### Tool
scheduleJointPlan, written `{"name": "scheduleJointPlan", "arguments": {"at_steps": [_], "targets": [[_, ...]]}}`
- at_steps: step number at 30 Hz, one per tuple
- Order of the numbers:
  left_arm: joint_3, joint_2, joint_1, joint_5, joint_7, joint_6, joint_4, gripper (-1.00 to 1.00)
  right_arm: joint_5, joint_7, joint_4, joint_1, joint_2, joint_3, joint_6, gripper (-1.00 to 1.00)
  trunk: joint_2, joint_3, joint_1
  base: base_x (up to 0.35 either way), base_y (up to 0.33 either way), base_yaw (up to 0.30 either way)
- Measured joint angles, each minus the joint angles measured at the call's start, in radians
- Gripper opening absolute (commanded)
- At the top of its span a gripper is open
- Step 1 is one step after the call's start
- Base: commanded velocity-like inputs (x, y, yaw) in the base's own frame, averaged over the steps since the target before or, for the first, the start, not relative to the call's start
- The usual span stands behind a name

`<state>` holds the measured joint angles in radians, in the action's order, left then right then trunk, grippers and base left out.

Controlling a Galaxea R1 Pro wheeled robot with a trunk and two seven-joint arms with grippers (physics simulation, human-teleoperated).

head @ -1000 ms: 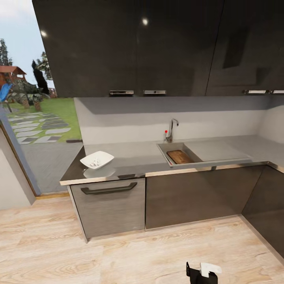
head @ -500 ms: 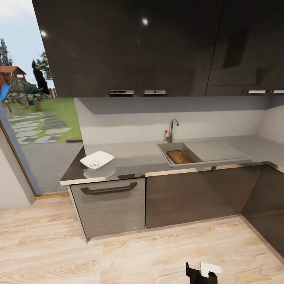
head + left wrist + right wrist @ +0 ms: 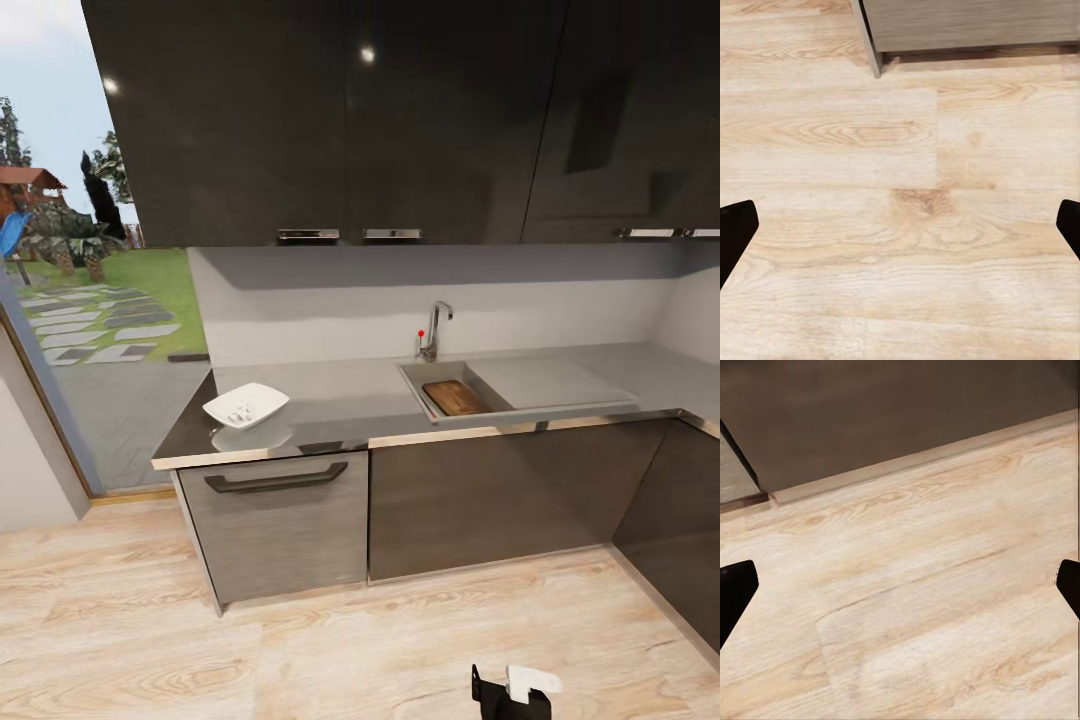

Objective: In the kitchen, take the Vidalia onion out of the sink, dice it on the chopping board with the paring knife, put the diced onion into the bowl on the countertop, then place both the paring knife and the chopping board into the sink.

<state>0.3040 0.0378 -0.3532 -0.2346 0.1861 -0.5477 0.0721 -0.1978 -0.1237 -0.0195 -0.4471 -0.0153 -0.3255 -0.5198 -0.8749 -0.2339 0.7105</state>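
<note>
The task is looking all but finished: the chopping board (image 3: 456, 397) is lying inside the sink (image 3: 415, 372), with a thin red sliver along its bowl-side edge that may be the paring knife, too small to tell, and the bowl (image 3: 246, 405), holding pale bits, is sitting on the tabletop (image 3: 340, 405) well apart from the sink. Both the left gripper (image 3: 900, 225) and the right gripper (image 3: 900, 585) are hanging over the wooden floor (image 3: 330, 640) with jaws spread wide and gripping nothing.

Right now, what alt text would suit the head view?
A grey countertop holds a white bowl of pale pieces at left and a sink with the chopping board inside at right, dark cabinets above and below, wooden floor in front.
</note>
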Motion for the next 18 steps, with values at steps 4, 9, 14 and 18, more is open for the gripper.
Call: {"name": "scheduleJointPlan", "arguments": {"at_steps": [4, 9, 14, 18], "targets": [[0.0, 0.0, 0.0, 0.0, 0.0, 0.0, 0.0, 1.0, 0.0, 0.001, -0.001, 0.0, 0.0, 0.0, 0.0, 1.0, 0.0, 0.0, 0.0, 0.0, 0.0, 0.0], [0.0, 0.0, 0.0, 0.0, 0.0, 0.0, 0.0, 1.0, 0.0, 0.001, -0.001, 0.0, 0.0, 0.0, 0.0, 1.0, 0.0, 0.0, 0.0, 0.0, 0.0, 0.0], [0.0, 0.0, 0.001, 0.0, 0.0, 0.0, 0.0, 1.0, 0.0, 0.001, -0.001, 0.0, 0.0, 0.0, 0.0, 1.0, 0.0, 0.0, 0.0, 0.0, 0.0, 0.0], [0.0, 0.0, 0.001, 0.0, 0.0, 0.0, 0.0, 1.0, 0.0, 0.001, -0.001, 0.0, 0.0, 0.0, 0.0, 1.0, 0.0, 0.0, 0.0, 0.0, 0.0, 0.0]]}}
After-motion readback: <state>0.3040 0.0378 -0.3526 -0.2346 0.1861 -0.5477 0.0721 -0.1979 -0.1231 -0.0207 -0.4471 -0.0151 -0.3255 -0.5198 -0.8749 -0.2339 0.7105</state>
